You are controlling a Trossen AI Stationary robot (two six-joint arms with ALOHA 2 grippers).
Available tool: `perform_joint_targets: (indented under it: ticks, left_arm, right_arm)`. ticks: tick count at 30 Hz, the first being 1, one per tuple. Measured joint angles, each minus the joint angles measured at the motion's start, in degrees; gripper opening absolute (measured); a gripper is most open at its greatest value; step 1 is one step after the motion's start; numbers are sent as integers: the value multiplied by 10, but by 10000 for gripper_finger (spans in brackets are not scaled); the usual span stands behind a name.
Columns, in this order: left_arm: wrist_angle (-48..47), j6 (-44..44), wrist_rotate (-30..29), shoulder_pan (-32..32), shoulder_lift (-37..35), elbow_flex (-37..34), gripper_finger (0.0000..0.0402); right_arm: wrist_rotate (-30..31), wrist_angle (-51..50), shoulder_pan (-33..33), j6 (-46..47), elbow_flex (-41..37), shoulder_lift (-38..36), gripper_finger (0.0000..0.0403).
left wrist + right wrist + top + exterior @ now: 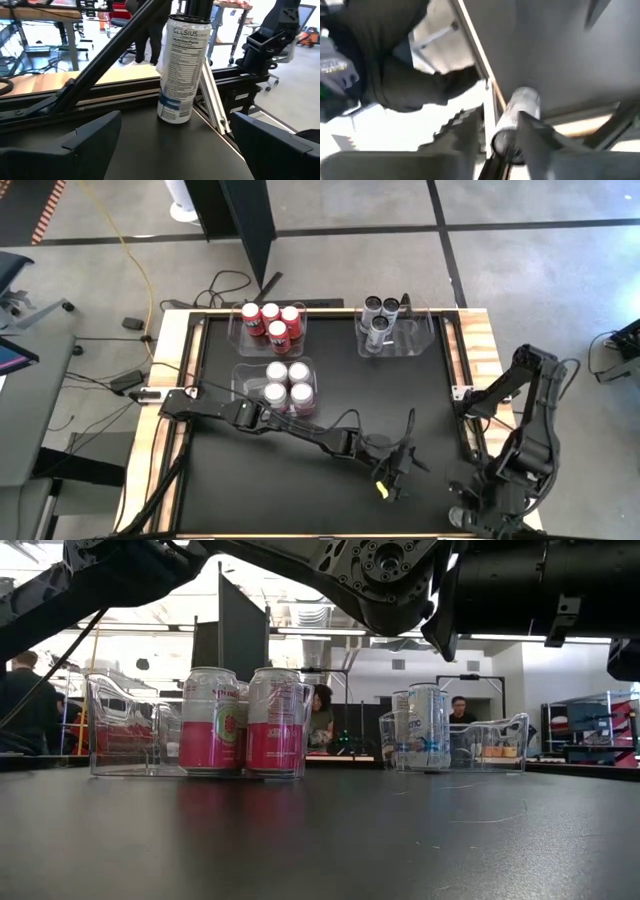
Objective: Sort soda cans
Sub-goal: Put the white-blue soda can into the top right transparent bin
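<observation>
A silver can (180,70) with printed text stands upright on its base on the black table, close to the right rail. My left gripper (176,119) is open and low, short of the can, with one finger to each side of it and touching nothing. In the high view the left gripper (392,478) is in the near right part of the table, and the can's round end shows at the near right corner. A blurred grey cylinder (517,117) shows in the right wrist view. My right arm (520,440) is moving, its gripper opening above the can at the table's near right corner.
Three clear bins sit on the far half of the table. One holds red cans (270,322), one pink-and-white cans (286,383) (245,722), and one grey cans (382,315) (425,727). The right rail (212,100) runs just behind the silver can. People stand in the room beyond.
</observation>
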Motion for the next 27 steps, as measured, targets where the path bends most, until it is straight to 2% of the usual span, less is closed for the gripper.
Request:
perform_joint_targets:
  ticks: [3,6,10,13,18,27]
  left_arm:
    - [0,0,-14,0,0,0,368]
    - [2,4,-20,1,0,0,368]
    - [17,-6,-22,4,0,0,368]
    - [27,-10,-23,5,0,0,368]
    - [54,-11,-31,5,0,0,368]
    - [58,-25,-39,5,-1,-1,368]
  right_arm:
    - [-49,3,15,22,0,10,210]
    - [-59,-1,43,36,0,20,276]
    - [-59,-8,81,90,0,35,327]
    - [-59,-5,109,126,0,53,343]
    - [-58,-8,133,155,0,81,345]
    - [-37,-15,135,142,0,119,346]
